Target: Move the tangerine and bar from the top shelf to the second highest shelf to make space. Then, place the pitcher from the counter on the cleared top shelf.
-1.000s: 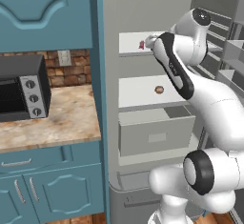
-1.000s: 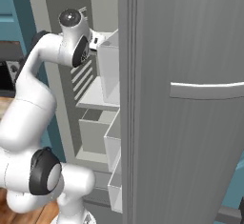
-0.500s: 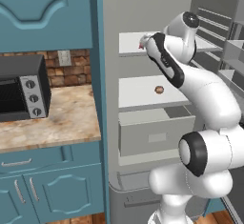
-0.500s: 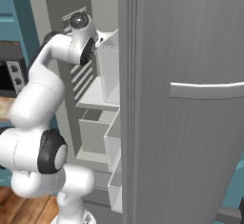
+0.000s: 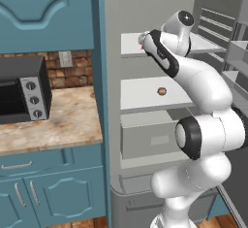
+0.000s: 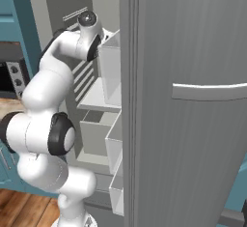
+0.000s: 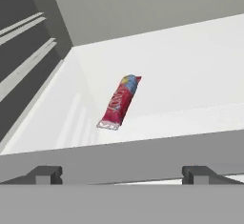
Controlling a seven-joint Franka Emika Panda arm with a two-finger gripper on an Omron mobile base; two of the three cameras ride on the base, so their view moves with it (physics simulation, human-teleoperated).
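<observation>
The bar (image 7: 119, 101), a red-pink wrapped stick, lies flat on the white top shelf (image 7: 200, 61) a little behind its front edge. My gripper (image 7: 123, 174) is open, its two dark fingertips (image 7: 45, 173) set wide apart just in front of that edge, with the bar ahead and between them. In the left base view the gripper (image 5: 142, 40) sits at the front left of the top shelf (image 5: 130, 45). The tangerine (image 5: 162, 91) rests on the second highest shelf (image 5: 140, 98). The pitcher is out of view.
The marbled counter (image 5: 58, 120) with a black toaster oven (image 5: 22, 91) lies left of the fridge. A white drawer (image 5: 150, 139) sits under the second shelf. The open fridge door (image 6: 193, 100) and its bins (image 6: 111, 66) stand close on the arm's right.
The arm's elbow has swung forward and up while the hand stayed near the top shelf's front edge, rising slightly.
</observation>
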